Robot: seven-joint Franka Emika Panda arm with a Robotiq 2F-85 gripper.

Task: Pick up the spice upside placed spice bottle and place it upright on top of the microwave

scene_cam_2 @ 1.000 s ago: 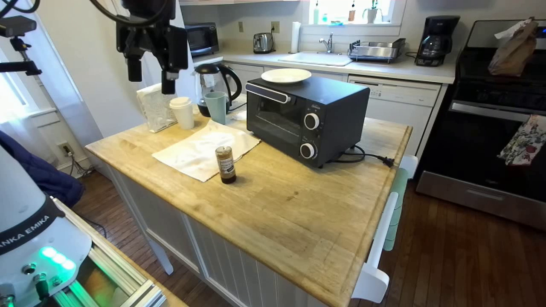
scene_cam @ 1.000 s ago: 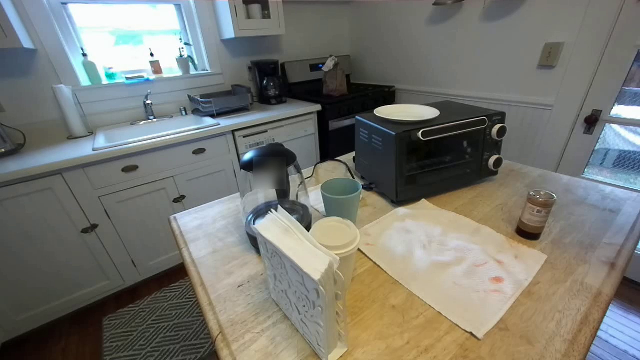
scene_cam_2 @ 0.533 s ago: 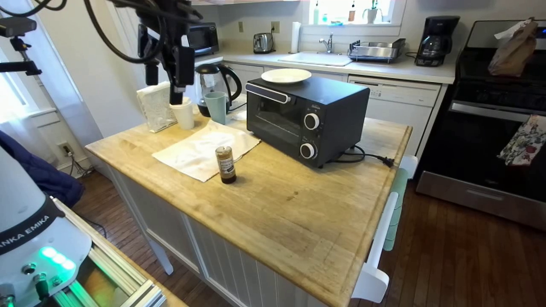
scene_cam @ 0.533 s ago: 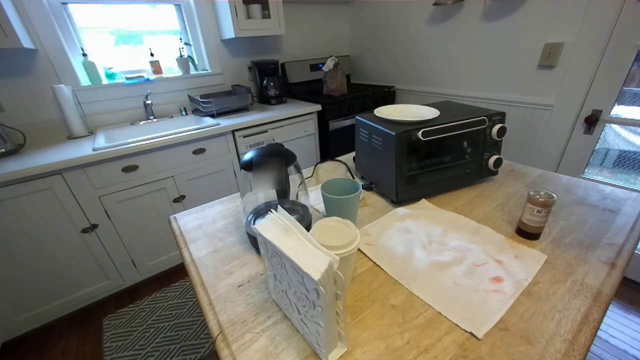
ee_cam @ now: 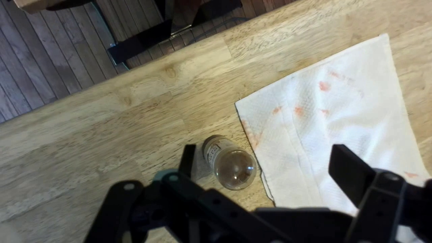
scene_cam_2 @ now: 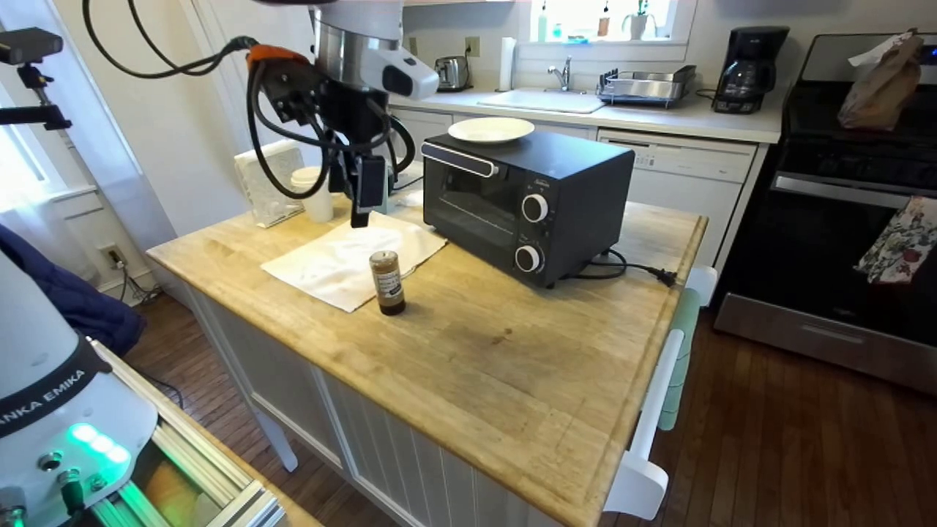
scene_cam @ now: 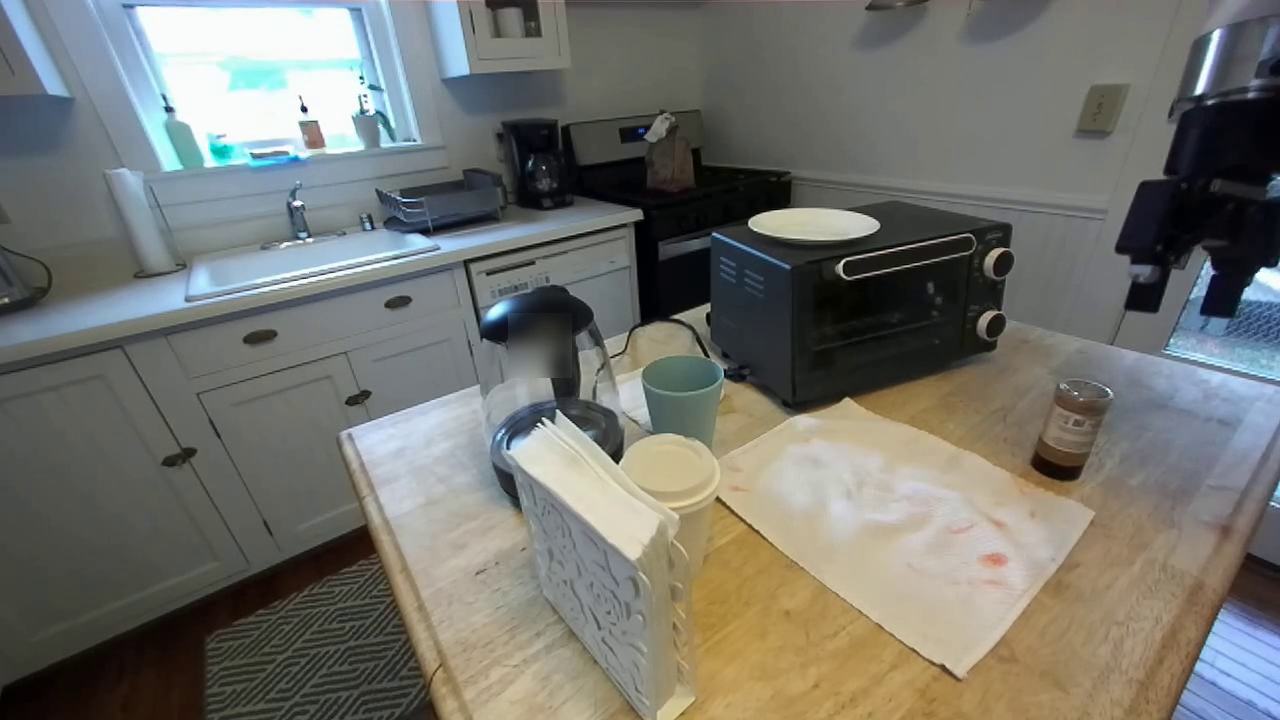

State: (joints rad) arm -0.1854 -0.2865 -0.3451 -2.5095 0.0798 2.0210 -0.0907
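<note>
My gripper (ee_cam: 267,163) hangs with jaws well apart in the wrist view, the spice bottle (ee_cam: 235,168) showing between them, just beside the red-flecked towel (ee_cam: 303,141). In an exterior view the toaster oven (scene_cam: 860,310) stands right behind the towel. In an exterior view I hang higher than the towel, the bottle standing dark end down on the table (scene_cam_2: 512,388) beside it.

Home kitchen — white sink (scene_cam: 312,267), stove (scene_cam_2: 827,234), dishwasher (scene_cam_2: 677,179), cabinets (scene_cam: 290,440)
</note>
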